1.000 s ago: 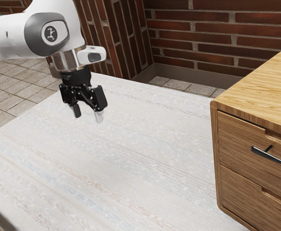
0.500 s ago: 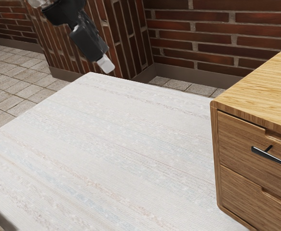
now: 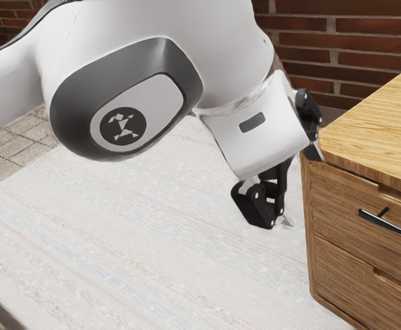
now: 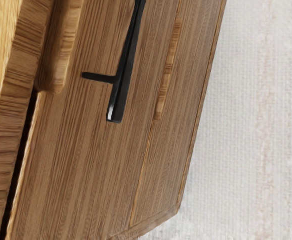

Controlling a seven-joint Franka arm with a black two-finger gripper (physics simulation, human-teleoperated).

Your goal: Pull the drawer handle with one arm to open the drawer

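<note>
In the exterior view, the black gripper (image 3: 274, 220) hangs low over the pale table (image 3: 117, 261), just beside the wooden cabinet's (image 3: 372, 130) corner; whether it is open or closed cannot be told. The black drawer handle (image 3: 389, 225) sits toward the exterior view's right. The wrist view faces that handle (image 4: 124, 70) on the drawer front (image 4: 85, 175).

You're looking close at the wooden drawer front (image 4: 80, 170), its grain running along the panel. The slim black handle (image 4: 123, 70) stands off it on a short post, with one squared end of the bar in sight. A dark gap (image 4: 16, 170) edges the drawer front, and the pale worktop (image 4: 256, 125) lies beyond the wood's far edge.
</note>
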